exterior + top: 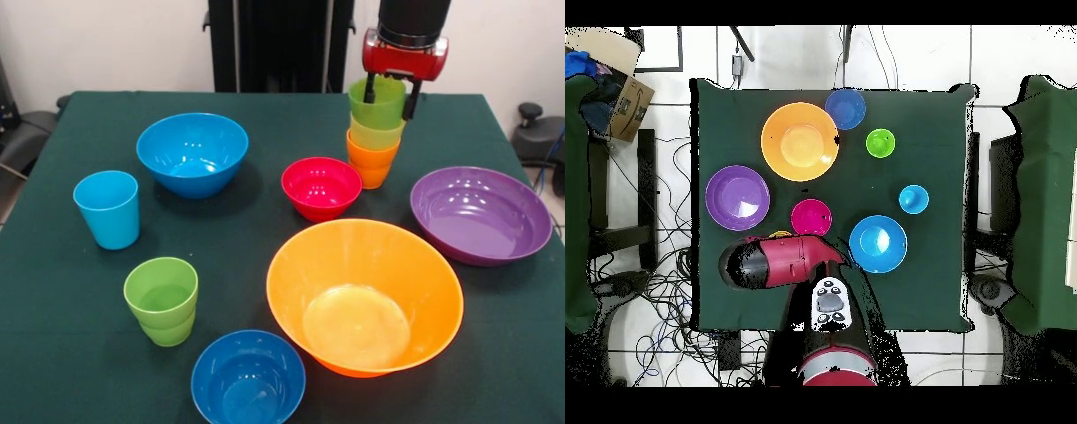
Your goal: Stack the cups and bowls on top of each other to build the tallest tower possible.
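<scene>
A tower of three nested cups stands at the back: an orange cup (371,163) lowest, a yellow one (377,135), a lime green one (374,103) on top. My gripper (389,95) hangs over the top cup, open, one finger inside it and one outside its right wall. In the overhead view the arm (780,262) hides the tower. Loose on the table are a red bowl (321,186) (811,217), a blue bowl (192,153) (878,244), a smaller blue bowl (248,378) (845,108), a purple bowl (479,215) (737,197), a large orange bowl (365,296) (800,141), a light blue cup (108,208) (914,199) and a stepped green cup (161,300) (881,142).
Everything stands on a dark green table (71,336). The red bowl is just left of the tower and the purple bowl just right of it. Other green-covered tables flank the table, and a cardboard box (620,85) sits off one corner.
</scene>
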Available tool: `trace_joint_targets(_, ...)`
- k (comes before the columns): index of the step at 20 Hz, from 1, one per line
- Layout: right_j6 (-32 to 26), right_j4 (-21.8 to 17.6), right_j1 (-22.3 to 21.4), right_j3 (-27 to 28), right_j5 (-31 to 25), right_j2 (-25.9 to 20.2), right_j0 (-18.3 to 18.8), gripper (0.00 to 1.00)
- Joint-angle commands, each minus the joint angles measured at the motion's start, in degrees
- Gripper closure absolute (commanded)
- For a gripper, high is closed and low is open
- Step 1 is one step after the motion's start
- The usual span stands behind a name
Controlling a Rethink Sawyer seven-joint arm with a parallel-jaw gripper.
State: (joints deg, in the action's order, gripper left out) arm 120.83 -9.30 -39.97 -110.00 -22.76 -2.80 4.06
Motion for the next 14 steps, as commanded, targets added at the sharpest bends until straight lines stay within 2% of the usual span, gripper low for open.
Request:
trace_joint_targets(1, 1.72, -3.03, 3.10, -0.69, 1.90, -2.12, 1.26, 0.00)
trace_joint_targets(5, 0.89, -1.70, 0.58, -2.36, 0.21, -4.26, 2.70, 0.00)
trace_joint_targets(10, -0.07, -0.02, -4.06, -3.29, -4.82, -5.87, 3.60, 0.00)
trace_joint_targets(14, -0.11, 0.87, -5.81, -3.98, -6.46, -7.06, 4.32, 0.00)
